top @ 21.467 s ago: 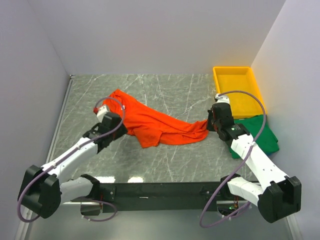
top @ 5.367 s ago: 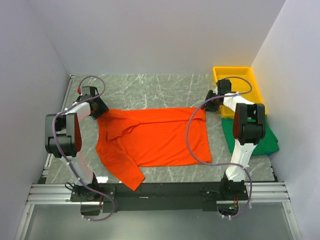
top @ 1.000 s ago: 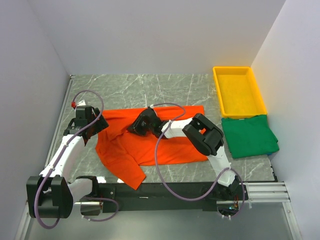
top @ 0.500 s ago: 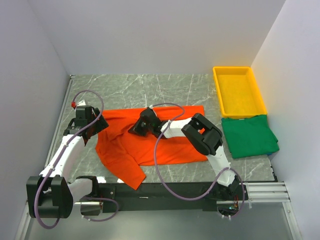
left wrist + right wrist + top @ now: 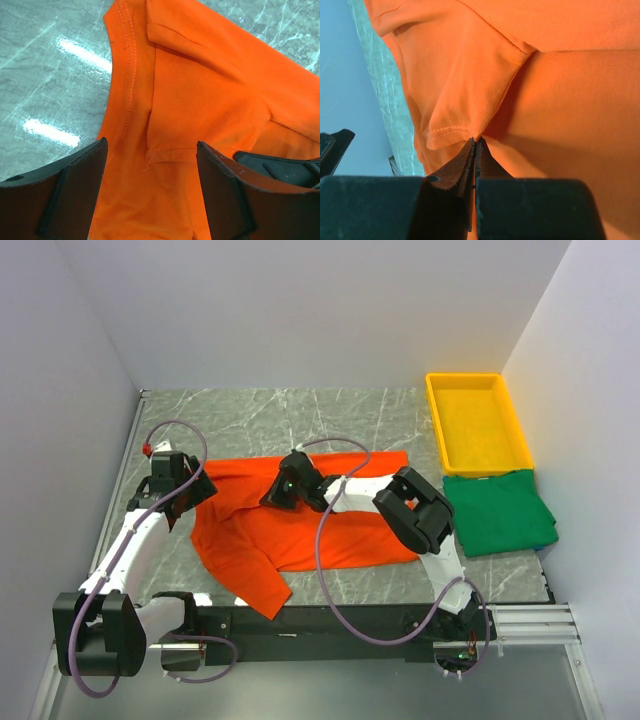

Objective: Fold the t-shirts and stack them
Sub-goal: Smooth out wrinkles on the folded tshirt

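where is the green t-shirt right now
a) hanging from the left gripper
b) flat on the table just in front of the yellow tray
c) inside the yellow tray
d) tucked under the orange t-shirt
b: the green t-shirt lies flat on the table, on the arms' side of the yellow tray, apart from the orange t-shirt.

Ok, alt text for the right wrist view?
The right gripper's two black fingers are shut tip to tip at the stitched sleeve hem of a bright orange-red cloth t-shirt, which fills most of the view. Whether cloth is pinched cannot be told. A strip of grey marble table shows at left.
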Available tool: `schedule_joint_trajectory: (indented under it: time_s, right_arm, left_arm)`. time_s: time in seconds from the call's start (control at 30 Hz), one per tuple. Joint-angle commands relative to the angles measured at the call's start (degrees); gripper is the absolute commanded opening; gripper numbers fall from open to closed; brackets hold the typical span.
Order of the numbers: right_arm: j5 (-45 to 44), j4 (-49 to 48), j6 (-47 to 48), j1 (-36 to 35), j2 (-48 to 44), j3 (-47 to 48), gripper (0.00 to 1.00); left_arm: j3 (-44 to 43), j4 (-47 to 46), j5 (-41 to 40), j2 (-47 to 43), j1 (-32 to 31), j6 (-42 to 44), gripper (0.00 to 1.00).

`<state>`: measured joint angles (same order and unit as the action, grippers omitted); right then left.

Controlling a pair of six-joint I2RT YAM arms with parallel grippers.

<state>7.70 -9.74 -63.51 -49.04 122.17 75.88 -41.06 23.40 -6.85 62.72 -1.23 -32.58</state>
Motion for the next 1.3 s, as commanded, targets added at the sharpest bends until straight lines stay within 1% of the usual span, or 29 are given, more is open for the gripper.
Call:
schedule_joint_trajectory:
  time_s: [0.0, 0.23, 0.57, 0.67, 0.7, 0.77, 0.8, 0.9, 1.07, 1.1, 1.2, 1.27]
  right_arm:
    - [0.1, 0.9, 2.0, 0.4, -4.3, 1.9, 0.01]
    - [1.1, 1.9, 3.4, 1.3, -6.4, 1.5, 0.02]
    - [2.3, 7.7, 6.2, 2.0, -7.7, 3.9, 0.04]
    - [3.2, 7.9, 6.5, 2.0, -7.3, 3.8, 0.08]
    - [3.4, 7.6, 6.4, 2.1, -7.1, 3.3, 0.13]
    - [3.6, 7.3, 6.4, 2.0, -6.7, 2.4, 0.19]
    - [2.9, 7.5, 7.0, 2.0, -6.6, 2.2, 0.24]
    - [1.4, 9.4, 9.2, 2.5, -6.9, 1.1, 0.31]
    - [0.4, 8.4, 11.6, 4.5, -11.2, -4.8, 0.33]
    - [0.3, 8.6, 13.2, 4.8, -11.9, -5.4, 0.33]
    - [0.2, 9.4, 17.0, 7.0, -16.2, -7.6, 0.34]
    - [1.8, 9.4, 18.8, 8.1, -18.1, -9.9, 0.35]
  left_arm:
    - [-0.3, -1.2, -0.5, -0.6, -0.2, 0.8, 0.77]
    - [-0.3, -1.0, -0.9, -0.1, -0.3, 0.8, 0.77]
    - [-0.4, -0.9, -0.9, 0.6, -0.3, 1.0, 0.77]
    - [-0.5, -0.8, -0.7, 0.8, -0.3, 1.0, 0.77]
    - [-0.5, -0.8, -0.6, 0.9, -0.3, 1.1, 0.77]
    - [-0.4, -0.8, -0.5, 1.0, -0.3, 1.1, 0.78]
    - [-0.4, -0.8, -0.5, 1.2, -0.3, 1.1, 0.78]
    - [-0.3, -0.7, 0.2, 1.4, -0.3, 1.1, 0.78]
    - [0.1, -0.5, 1.3, 1.7, -0.5, 0.7, 0.78]
    - [0.3, -0.6, 2.1, 1.7, -0.7, 0.5, 0.78]
    - [0.9, -0.3, 3.8, 2.2, -1.7, -0.5, 0.74]
    - [0.9, 0.0, 4.0, 2.8, -2.2, -1.1, 0.72]
